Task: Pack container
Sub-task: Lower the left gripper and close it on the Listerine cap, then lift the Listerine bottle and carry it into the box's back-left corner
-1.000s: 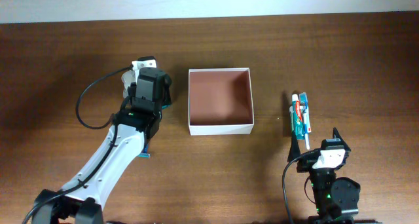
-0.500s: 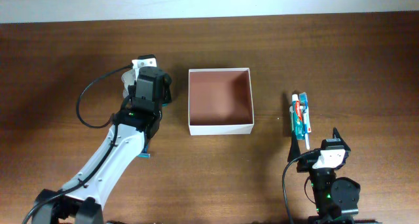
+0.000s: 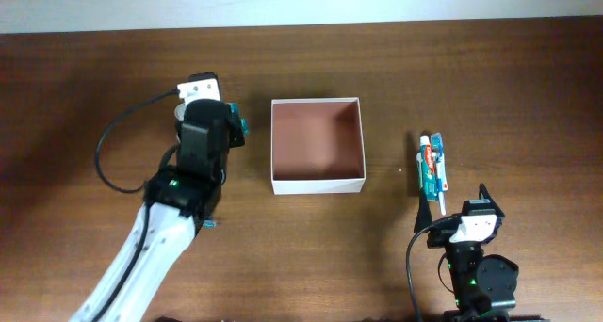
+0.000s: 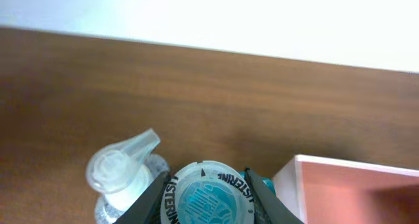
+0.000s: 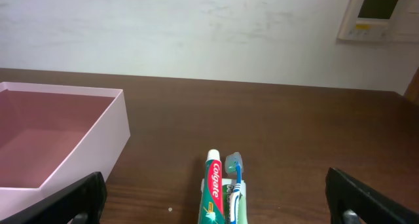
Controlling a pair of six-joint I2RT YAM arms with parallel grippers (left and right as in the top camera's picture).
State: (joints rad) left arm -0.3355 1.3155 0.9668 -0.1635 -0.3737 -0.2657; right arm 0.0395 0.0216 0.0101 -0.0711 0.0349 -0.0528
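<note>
The left claw [image 4: 205, 209] is closed on a bottle [image 4: 207, 192], whose body is hidden. The right claw [image 5: 216, 185] is held wide open.

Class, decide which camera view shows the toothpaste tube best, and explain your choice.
The right wrist view: the toothpaste tube lies close, its Colgate lettering readable, beside a toothbrush. Overhead shows the tube small, right of the container. The left wrist view misses it.

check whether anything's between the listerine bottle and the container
Nothing visible does. The Listerine bottle, held by the left gripper, has only bare table between it and the container on its right. The clear pump bottle stands on its far side.
</note>
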